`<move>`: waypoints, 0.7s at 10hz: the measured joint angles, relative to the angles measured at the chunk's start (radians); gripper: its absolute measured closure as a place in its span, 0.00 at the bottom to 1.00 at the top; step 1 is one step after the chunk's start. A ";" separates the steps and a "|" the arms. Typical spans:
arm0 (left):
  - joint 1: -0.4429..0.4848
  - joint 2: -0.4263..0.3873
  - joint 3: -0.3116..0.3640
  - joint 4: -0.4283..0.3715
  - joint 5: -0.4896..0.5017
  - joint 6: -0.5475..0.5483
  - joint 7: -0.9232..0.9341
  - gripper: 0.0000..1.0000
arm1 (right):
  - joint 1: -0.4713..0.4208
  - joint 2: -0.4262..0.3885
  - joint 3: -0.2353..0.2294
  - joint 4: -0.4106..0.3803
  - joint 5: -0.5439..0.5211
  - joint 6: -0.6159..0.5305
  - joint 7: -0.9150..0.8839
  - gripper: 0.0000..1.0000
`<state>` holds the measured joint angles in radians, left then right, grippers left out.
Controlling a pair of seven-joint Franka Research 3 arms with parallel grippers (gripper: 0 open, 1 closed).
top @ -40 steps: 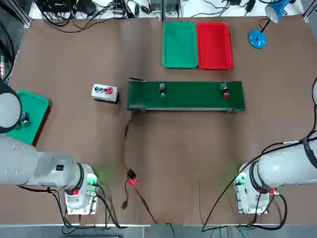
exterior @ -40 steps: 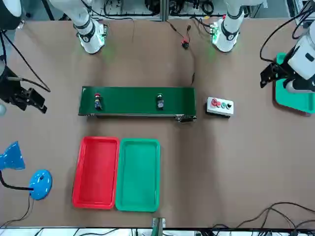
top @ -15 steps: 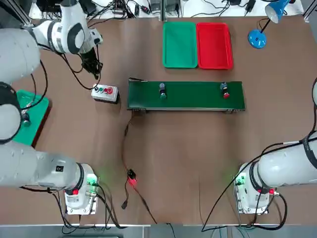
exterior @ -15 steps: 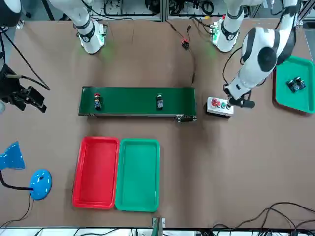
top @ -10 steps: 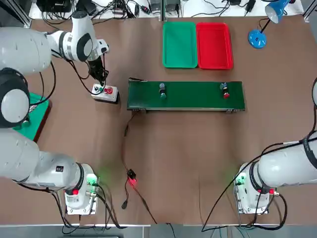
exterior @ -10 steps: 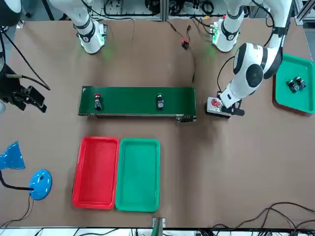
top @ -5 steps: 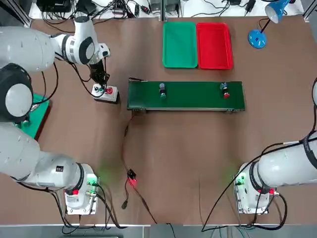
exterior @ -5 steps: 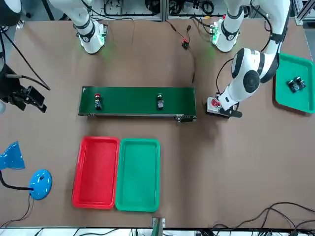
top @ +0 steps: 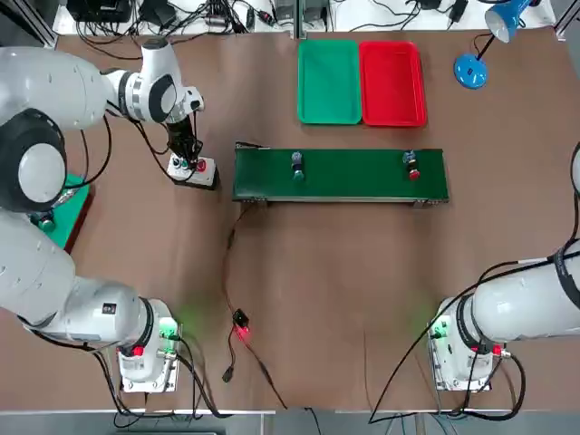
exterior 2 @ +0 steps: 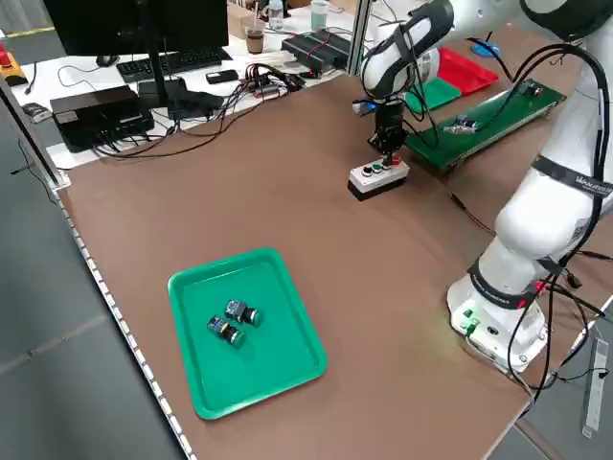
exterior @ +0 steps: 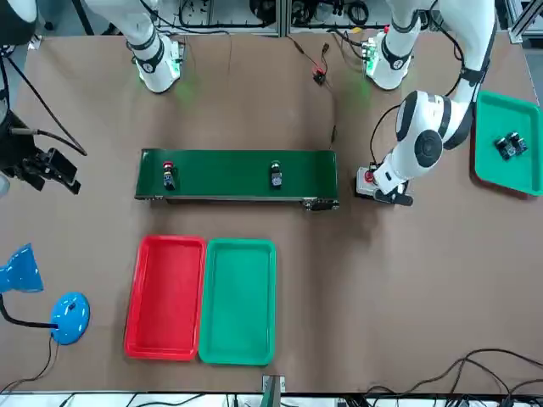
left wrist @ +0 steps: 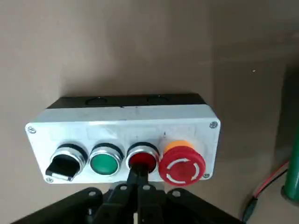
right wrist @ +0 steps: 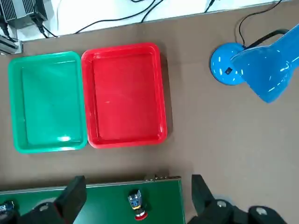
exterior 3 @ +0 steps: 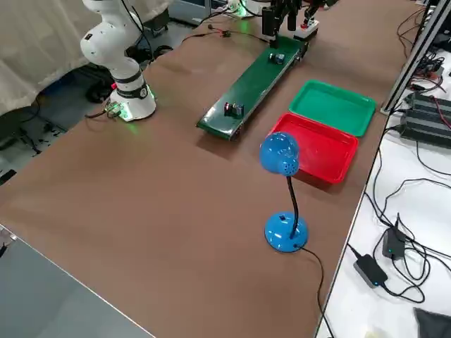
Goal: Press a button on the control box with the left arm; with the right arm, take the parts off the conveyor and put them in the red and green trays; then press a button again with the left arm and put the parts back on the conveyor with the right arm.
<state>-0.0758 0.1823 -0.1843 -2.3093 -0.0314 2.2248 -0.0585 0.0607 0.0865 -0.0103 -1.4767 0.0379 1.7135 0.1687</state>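
Trays: red tray [top: 391, 82] and the green tray [top: 329, 82] beside it hold nothing; two parts [top: 296, 165] sit on the conveyor [top: 340, 175]. Left end effector [left wrist: 138, 179], fingers together, grips nothing and touches the control box [left wrist: 121, 135]. Right end effector [right wrist: 135, 198] stands wide, holding nothing.

A robotics lab is indicated by bench-mounted arms, tangled cables [top: 181, 18] and a computer monitor [exterior 2: 134, 29].

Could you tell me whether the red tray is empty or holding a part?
Empty: the red tray shows bare; two parts sit on the conveyor.
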 joint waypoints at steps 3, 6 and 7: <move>0.000 0.001 0.000 0.001 0.000 0.000 0.000 0.99 | 0.000 0.000 0.000 0.000 0.000 0.000 0.000 0.00; 0.004 -0.026 0.000 0.028 0.000 -0.057 0.000 0.99 | 0.000 0.000 0.000 0.000 0.000 0.000 0.000 0.00; 0.008 -0.059 0.000 0.075 0.000 -0.123 0.000 0.99 | 0.000 0.000 0.000 0.000 0.000 -0.001 0.000 0.00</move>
<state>-0.0673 0.1228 -0.1842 -2.2340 -0.0314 2.1020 -0.0585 0.0612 0.0865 -0.0103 -1.4769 0.0379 1.7130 0.1686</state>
